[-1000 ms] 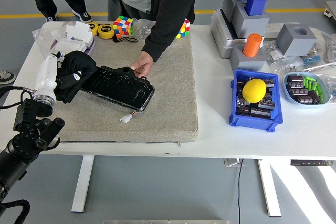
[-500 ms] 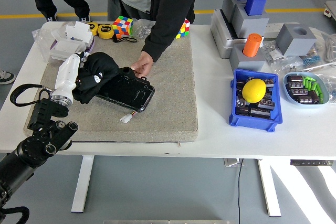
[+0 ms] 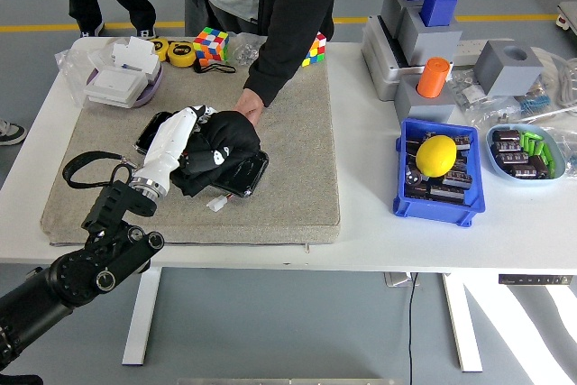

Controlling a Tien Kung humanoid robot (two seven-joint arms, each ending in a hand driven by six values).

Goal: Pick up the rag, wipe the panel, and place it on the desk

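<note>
Matt black cloth rag (image 3: 223, 143) on glossy plastic panel (image 3: 250, 171), rough mat (image 3: 297, 169).

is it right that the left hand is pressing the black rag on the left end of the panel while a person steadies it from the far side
Not quite. In the head view the left hand presses the black rag on the right end of the panel, whose left end lies bare. The person's hand does steady it from the far side.

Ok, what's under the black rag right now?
The black rag lies on the black panel, held by the left hand. Only the panel's ends show; its middle is covered.
</note>
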